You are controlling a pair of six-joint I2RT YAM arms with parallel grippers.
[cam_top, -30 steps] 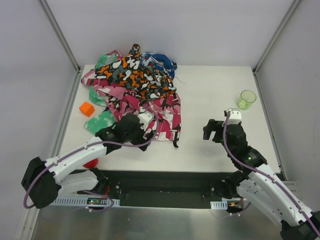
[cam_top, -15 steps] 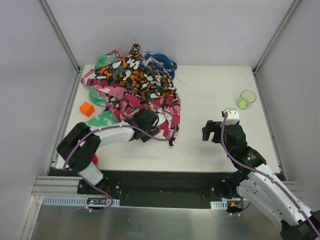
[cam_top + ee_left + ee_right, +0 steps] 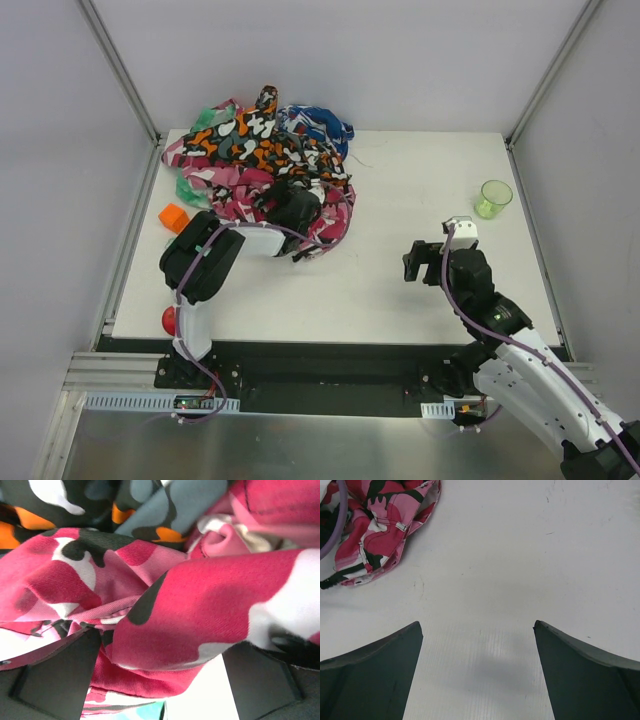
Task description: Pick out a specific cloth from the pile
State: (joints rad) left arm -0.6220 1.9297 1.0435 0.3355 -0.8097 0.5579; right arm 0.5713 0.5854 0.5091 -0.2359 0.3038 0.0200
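pile [image 3: 262, 160] far left, cup [image 3: 493, 198] right (well apart)

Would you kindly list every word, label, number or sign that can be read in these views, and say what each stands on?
No text can be read in any view.
The small white tag on the pink camouflage cloth shows no legible print.
Any marks on the green board at the left arm's base are too small to read.
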